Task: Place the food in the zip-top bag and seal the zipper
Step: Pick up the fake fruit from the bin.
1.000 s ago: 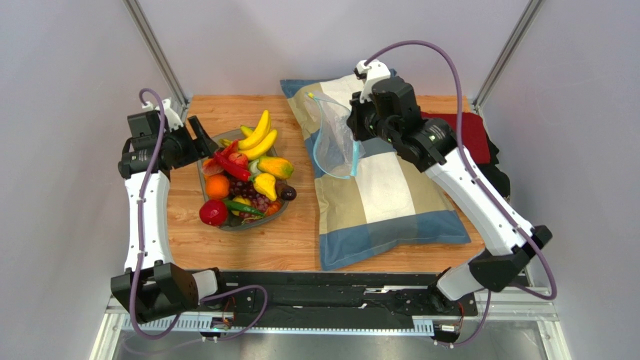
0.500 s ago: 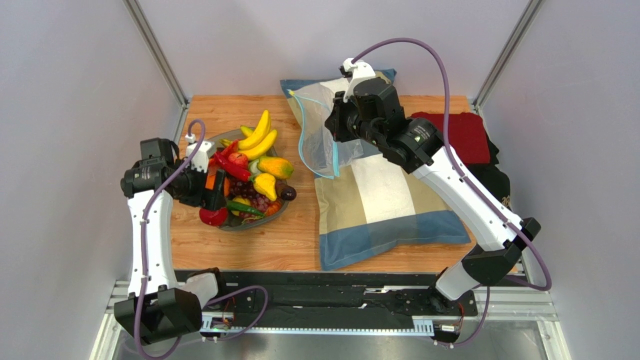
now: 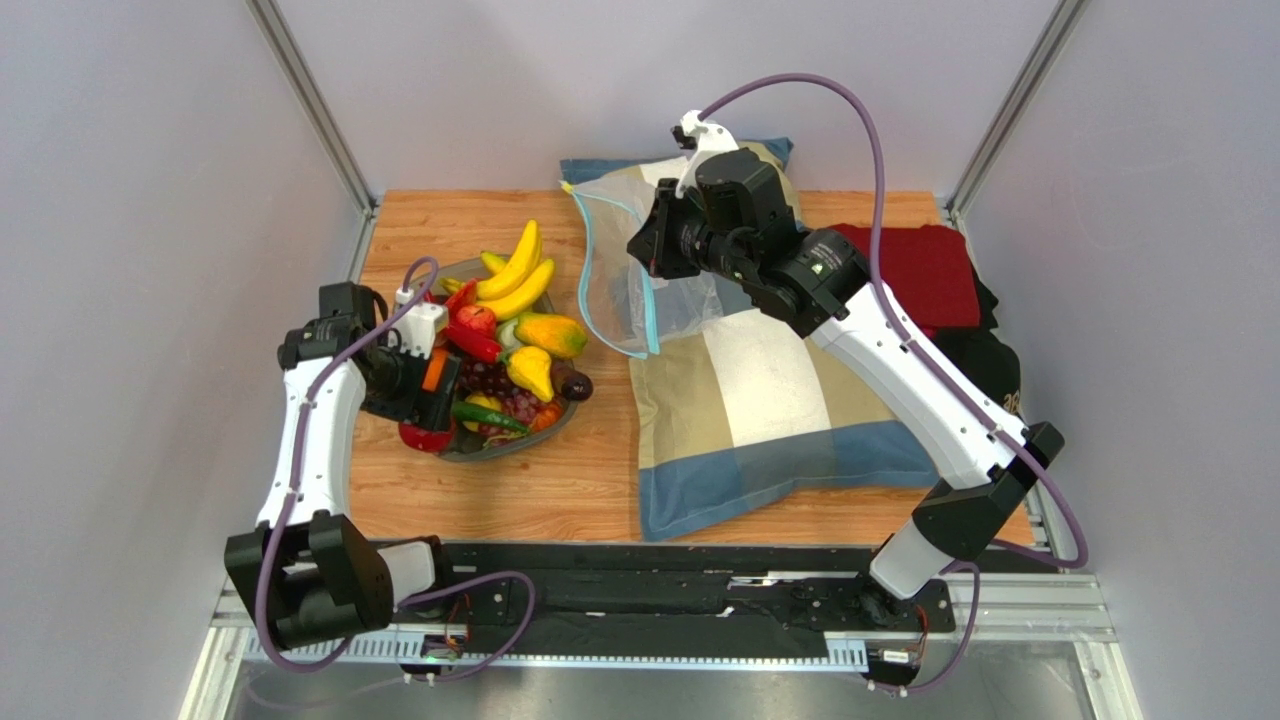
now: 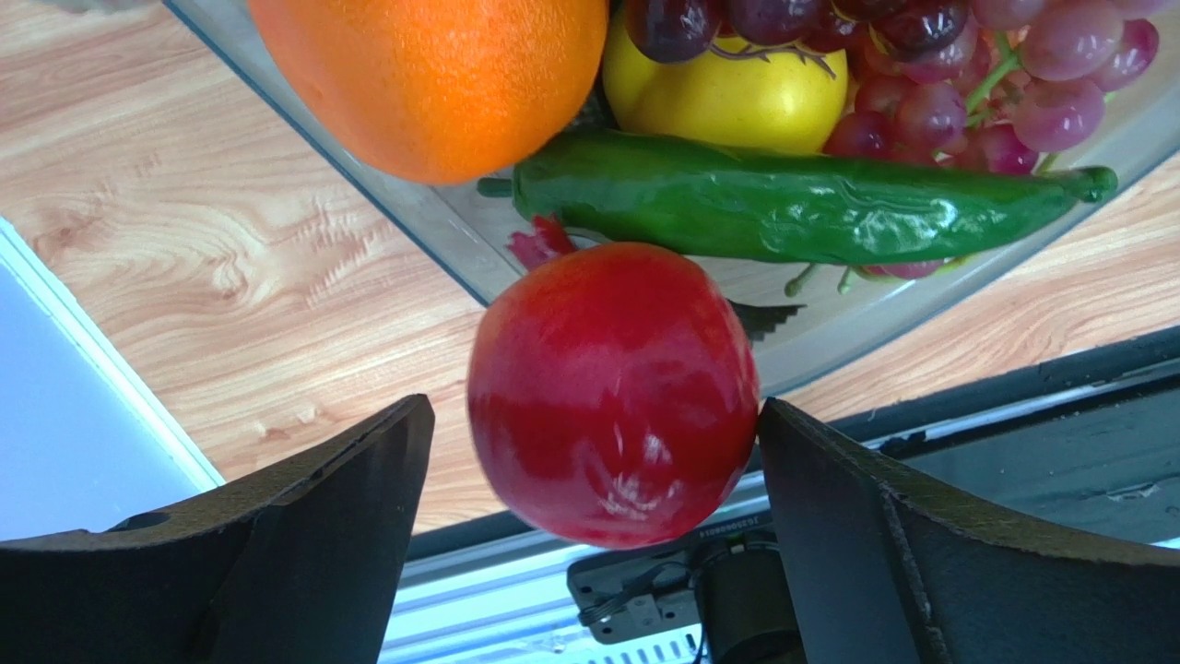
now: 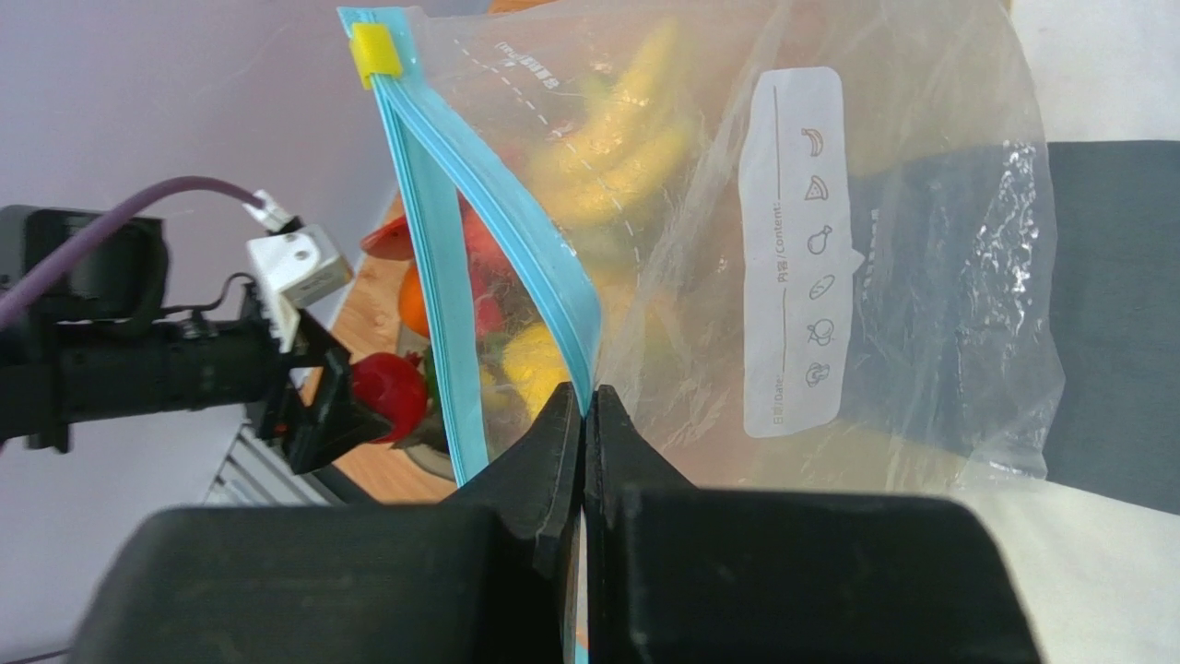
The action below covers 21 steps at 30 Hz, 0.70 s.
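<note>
1 view: left tool [image 4: 593, 415] straddles red fruit [image 4: 612, 388].

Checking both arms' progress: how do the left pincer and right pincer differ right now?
The left pincer is wide open; the right pincer is shut. The left pincer straddles a red fruit without clamping it; the right pincer pinches the zip-top bag at its blue zipper. Both have black fingers.

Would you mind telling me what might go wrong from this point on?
The glossy red fruit sits at the rim of the dish between the open left jaws; closing off-centre may squirt it onto the table. The right jaws pinch the zip-top bag at one spot on its zipper, so the floppy mouth may be too narrow for the fruit.
</note>
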Available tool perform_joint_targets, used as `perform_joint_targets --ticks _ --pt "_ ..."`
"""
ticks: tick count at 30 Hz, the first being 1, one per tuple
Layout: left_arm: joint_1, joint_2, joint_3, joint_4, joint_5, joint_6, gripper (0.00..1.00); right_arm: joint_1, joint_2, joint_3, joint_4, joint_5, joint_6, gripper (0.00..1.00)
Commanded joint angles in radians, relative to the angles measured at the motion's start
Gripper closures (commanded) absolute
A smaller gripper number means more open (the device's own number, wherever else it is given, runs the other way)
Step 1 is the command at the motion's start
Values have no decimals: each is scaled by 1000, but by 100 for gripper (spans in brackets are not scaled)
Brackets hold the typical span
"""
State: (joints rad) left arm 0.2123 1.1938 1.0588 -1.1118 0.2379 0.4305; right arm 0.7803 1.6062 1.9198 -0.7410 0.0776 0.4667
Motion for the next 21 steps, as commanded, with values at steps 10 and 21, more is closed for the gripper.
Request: perform_joint_targets --ticks 10,21 --pt "-8 44 18 14 3 2 41 0 -71 30 72 -176 161 100" --pt "-10 -29 222 -140 176 -29 76 -4 -132 -80 74 -159 165 100"
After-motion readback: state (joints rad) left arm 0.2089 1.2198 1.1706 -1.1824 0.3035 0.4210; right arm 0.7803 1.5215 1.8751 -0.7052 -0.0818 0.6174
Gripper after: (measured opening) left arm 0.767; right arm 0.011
